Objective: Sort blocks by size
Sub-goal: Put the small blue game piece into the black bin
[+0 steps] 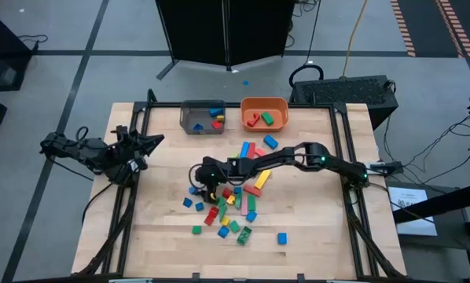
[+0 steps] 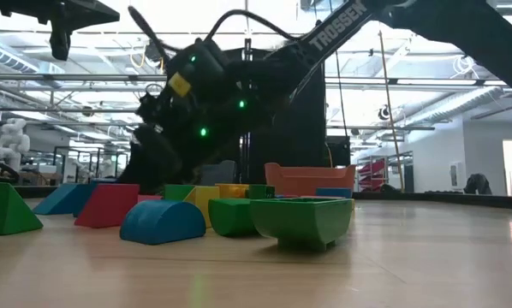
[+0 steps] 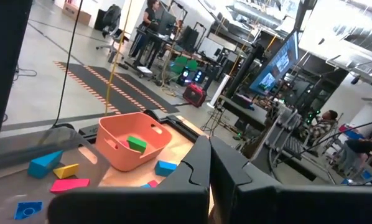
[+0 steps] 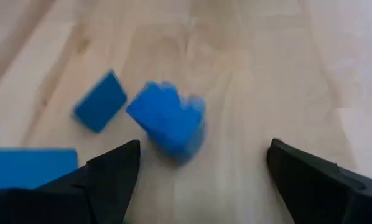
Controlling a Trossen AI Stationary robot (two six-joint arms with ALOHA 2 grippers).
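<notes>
Blocks (image 1: 233, 203) are scattered mid-frame on the worktop (image 1: 313, 236). The right gripper (image 1: 197, 185) is held spread wide over a blue block (image 4: 169, 120). The left gripper (image 1: 152, 142) is pressed together at frame left.

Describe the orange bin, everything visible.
The orange plastic bin is a rounded-corner rectangular tub with a flared rim and a slot-shaped handle cutout in one wall, open on top. It sits upright on the pale wooden table near its far edge, right of the grey bin, apart from it. Inside lie red and green blocks. The left wrist view shows one green block within. Neither pincer touches it.
</notes>
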